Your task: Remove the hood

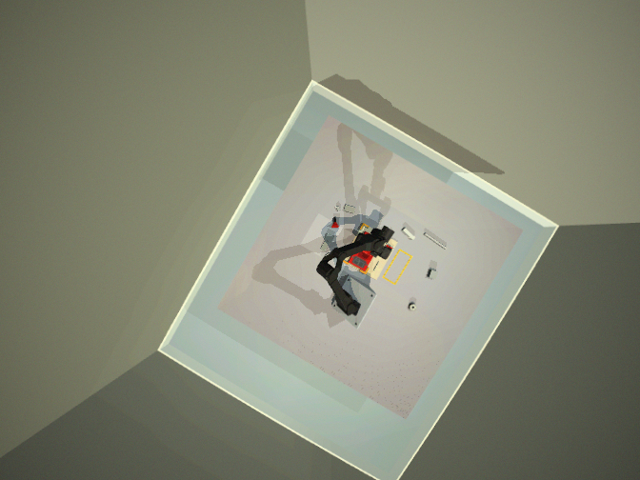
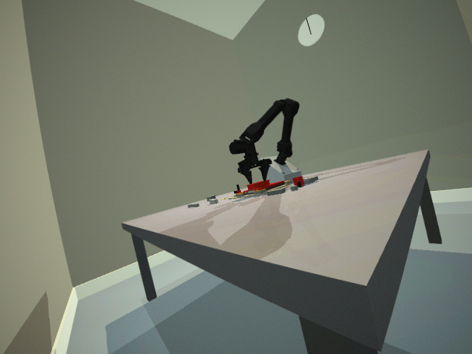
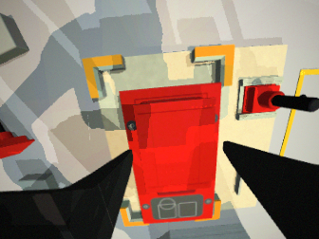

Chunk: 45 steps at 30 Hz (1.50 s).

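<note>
The red toy car [image 1: 360,260] [image 3: 211,191] lies on a cream base with orange corner brackets. Its raised red part, which looks like the hood [image 2: 258,185] [image 3: 173,128], sits on the body; where the hood ends is hard to tell. My gripper [image 2: 258,181] [image 3: 178,149] is open and empty, pointing down just above the car, with one finger on each side of the red part in the wrist view. Contact cannot be told. In the top view the arm hides the fingertips. The marked area, a yellow outline [image 1: 411,255] [image 3: 287,133], lies beside the base with nothing in it.
A red piece with a black peg [image 3: 260,100] stands between car and outline. Another red piece [image 1: 334,223] [image 3: 14,144] stands on the car's other side. Grey parts [image 1: 408,232] [image 1: 434,238] [image 1: 431,272] and a round white part [image 1: 411,306] lie beyond the outline.
</note>
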{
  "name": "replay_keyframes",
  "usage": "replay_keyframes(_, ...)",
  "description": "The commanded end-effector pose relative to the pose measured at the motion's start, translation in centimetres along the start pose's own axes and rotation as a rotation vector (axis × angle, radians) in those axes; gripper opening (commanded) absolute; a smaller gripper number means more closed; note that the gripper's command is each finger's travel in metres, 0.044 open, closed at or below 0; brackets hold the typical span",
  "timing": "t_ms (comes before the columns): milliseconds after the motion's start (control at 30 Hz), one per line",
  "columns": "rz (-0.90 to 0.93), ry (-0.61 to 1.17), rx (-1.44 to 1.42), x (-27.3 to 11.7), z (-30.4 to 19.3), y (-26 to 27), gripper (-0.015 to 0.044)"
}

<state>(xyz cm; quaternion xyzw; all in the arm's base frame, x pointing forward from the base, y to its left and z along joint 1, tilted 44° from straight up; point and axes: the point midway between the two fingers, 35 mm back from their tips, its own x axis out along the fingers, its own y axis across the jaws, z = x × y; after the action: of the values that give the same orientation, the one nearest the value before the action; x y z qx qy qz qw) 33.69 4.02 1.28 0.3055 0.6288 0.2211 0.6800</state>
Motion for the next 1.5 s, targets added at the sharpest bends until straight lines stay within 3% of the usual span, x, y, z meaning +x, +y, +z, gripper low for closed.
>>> replay_keyframes(0,0.006,0.003,0.005,0.3,-0.1,0.1,0.044)
replay_keyframes(733,0.006,0.003,0.005,1.4,-0.1,0.1,0.044)
replay_keyframes(833,0.001,0.0,0.0,1.1,0.0,0.0,0.0361)
replay_keyframes(1167,0.001,0.0,0.0,1.1,0.0,0.0,0.0295)
replay_keyframes(1467,0.0,0.0,0.0,0.7,0.0,0.0,0.0058)
